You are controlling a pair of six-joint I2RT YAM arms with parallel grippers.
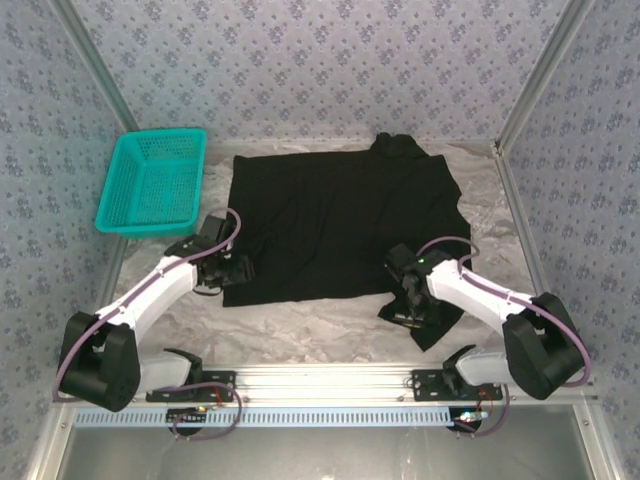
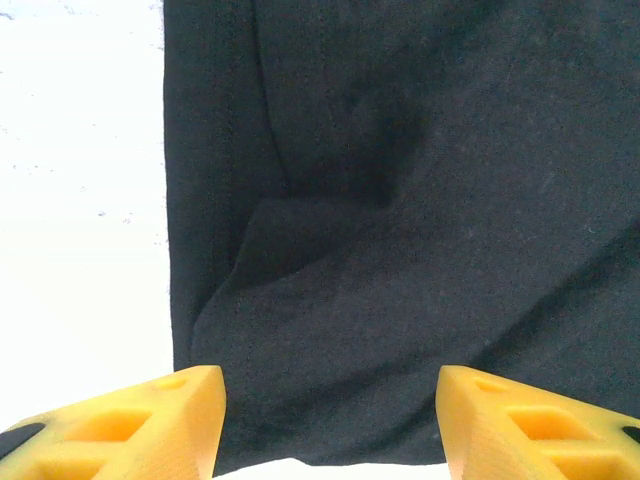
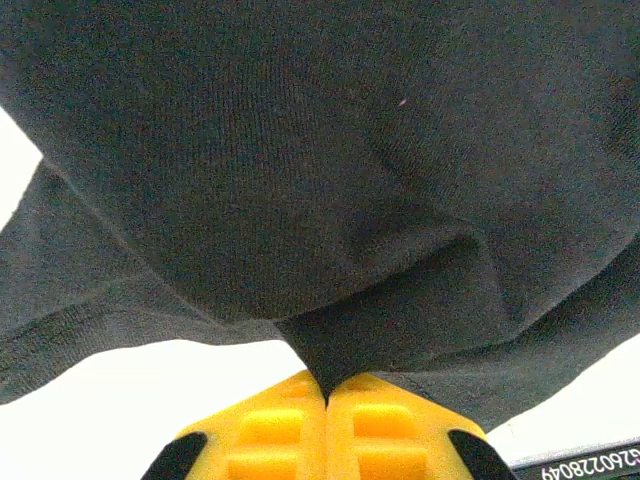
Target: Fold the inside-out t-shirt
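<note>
The inside-out t-shirt (image 1: 340,225) lies spread on the white table cover, plain black face up, one sleeve poking out at the back. My left gripper (image 1: 228,272) hovers over the shirt's near left corner (image 2: 300,400), its yellow fingers (image 2: 170,425) wide apart with cloth between and below them. My right gripper (image 1: 412,312) is shut on a pinch of the shirt's near right part (image 3: 400,330), and black cloth (image 3: 300,150) bunches up from between the closed yellow fingertips (image 3: 328,395).
A teal plastic basket (image 1: 152,182) stands at the back left, just beyond the left arm. Patterned walls and metal posts close the table on three sides. Crumpled white cover (image 1: 300,330) shows between the shirt and the near rail.
</note>
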